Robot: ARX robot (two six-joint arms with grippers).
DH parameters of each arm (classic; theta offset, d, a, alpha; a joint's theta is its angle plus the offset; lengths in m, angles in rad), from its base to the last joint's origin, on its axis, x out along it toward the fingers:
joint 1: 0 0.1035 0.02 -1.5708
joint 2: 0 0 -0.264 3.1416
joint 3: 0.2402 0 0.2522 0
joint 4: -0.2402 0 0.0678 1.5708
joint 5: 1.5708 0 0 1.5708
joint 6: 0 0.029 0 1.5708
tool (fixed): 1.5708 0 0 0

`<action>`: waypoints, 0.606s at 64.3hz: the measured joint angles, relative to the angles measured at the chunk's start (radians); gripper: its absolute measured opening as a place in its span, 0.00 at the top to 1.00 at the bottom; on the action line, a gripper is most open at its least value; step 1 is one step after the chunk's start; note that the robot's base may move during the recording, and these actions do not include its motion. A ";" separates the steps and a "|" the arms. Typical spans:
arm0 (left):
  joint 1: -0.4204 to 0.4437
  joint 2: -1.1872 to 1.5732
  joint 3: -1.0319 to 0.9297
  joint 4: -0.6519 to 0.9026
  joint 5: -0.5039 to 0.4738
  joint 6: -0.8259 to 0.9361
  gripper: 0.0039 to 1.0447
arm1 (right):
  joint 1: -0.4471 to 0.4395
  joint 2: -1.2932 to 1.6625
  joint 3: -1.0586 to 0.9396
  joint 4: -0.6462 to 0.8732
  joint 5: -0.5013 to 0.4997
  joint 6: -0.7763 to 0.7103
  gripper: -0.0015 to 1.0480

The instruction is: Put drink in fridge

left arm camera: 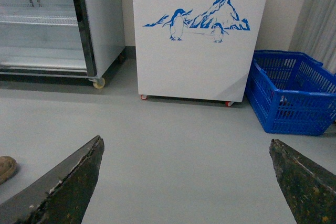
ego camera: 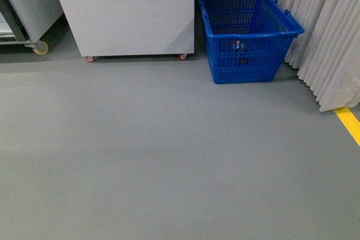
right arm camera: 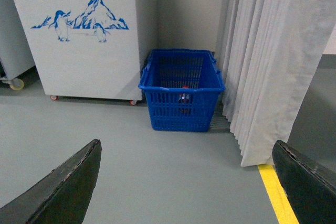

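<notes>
You are looking at the drink point(ego camera: 238, 49) sitting low inside the blue basket point(ego camera: 253, 34). It is showing only as a red-and-white patch through the lattice of the near wall, and you cannot tell whether it is standing upright. The basket is standing on the grey floor point(ego camera: 169, 155) just beside the fridge point(ego camera: 129, 21), between it and the white curtain point(ego camera: 332, 43). Your left gripper point(left arm camera: 185, 140) is hanging above bare floor, its fingers point(left arm camera: 68, 182) spread wide and gripping nothing. Your right gripper point(right arm camera: 186, 141) is facing the basket, fingers likewise wide apart and empty.
</notes>
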 joint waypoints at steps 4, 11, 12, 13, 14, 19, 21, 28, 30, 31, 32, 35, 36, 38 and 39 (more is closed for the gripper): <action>0.000 0.000 0.000 0.000 0.000 0.000 0.08 | 0.000 0.000 0.000 0.000 0.000 0.000 0.07; 0.000 0.000 0.000 0.000 0.000 0.000 0.08 | 0.000 0.000 0.000 0.000 0.000 0.000 0.07; 0.000 0.000 0.000 0.000 0.000 0.000 0.08 | 0.000 0.000 0.000 0.000 0.000 0.000 0.07; 0.000 0.000 0.000 0.000 0.000 0.000 0.08 | 0.000 0.000 0.000 0.000 0.000 0.000 0.07; 0.000 0.000 0.000 0.000 0.000 0.000 0.08 | 0.000 0.000 0.000 0.000 0.000 0.000 0.07; 0.000 0.000 0.000 0.000 0.000 0.000 0.08 | 0.000 0.000 0.000 0.000 0.000 0.000 0.07; 0.000 0.000 0.000 0.000 0.000 0.000 0.08 | 0.000 0.000 0.000 0.000 0.000 0.000 0.07; 0.000 0.000 0.000 0.000 0.000 0.000 0.08 | 0.000 0.000 0.000 0.000 0.000 0.000 0.07; 0.000 0.000 0.000 0.000 0.000 0.000 0.08 | 0.000 0.000 0.000 0.000 0.000 0.000 0.07; 0.000 0.000 0.000 0.000 0.000 0.000 0.08 | 0.000 0.000 0.000 0.000 0.000 0.000 0.07; 0.000 0.000 0.000 0.000 0.000 0.000 0.08 | 0.000 0.000 0.000 0.000 0.000 0.000 0.07; 0.000 0.000 0.000 0.000 0.000 0.000 0.08 | 0.000 0.000 0.000 0.000 0.000 0.000 0.07; 0.000 0.000 0.000 0.000 0.000 0.000 0.08 | 0.000 0.000 0.000 0.000 0.000 0.000 0.07; 0.000 0.000 0.000 0.000 0.000 0.000 0.08 | 0.000 0.000 0.000 0.000 0.000 0.000 0.07; 0.000 0.000 0.000 0.000 0.000 0.000 0.08 | 0.000 0.000 0.000 0.000 0.000 0.000 0.07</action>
